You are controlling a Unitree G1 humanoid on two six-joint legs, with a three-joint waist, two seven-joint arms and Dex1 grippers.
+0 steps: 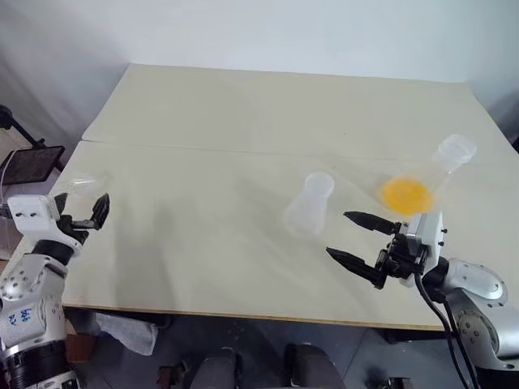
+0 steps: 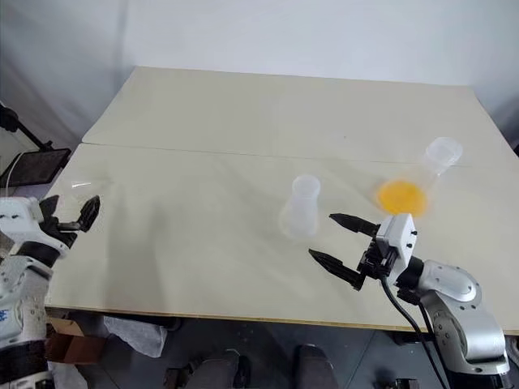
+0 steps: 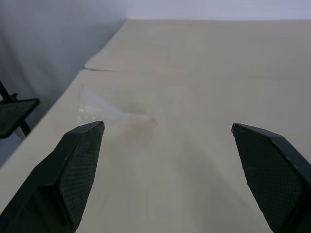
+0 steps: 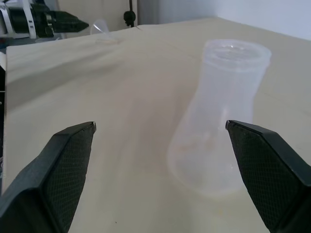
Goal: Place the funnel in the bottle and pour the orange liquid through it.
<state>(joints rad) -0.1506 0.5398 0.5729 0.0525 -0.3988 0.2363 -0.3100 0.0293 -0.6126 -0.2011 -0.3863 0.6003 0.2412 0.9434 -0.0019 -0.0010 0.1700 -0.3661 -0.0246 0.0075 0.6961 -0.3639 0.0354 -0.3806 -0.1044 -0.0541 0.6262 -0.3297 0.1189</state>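
Counter (image 1: 243, 121), cream, two boards joined. Bottle (image 1: 310, 204): frosted, upright, near centre, empty of grip. Clear flask (image 1: 442, 166): at 2 o'clock from the bottle, tilted, holding the orange liquid (image 1: 406, 194) as a round patch. Funnel (image 3: 104, 110): clear, lying on its side at the 9 o'clock edge (faint, hard to trace). My left fingers (image 1: 87, 215): wide, empty, just short of the funnel. My right fingers (image 1: 357, 239): wide, empty, at 5 o'clock of the bottle.

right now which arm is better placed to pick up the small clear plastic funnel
Left. The small clear plastic funnel lies on its side near the table's left edge, just ahead of the open left end effector; the right end effector faces the milky-white frosted flask.
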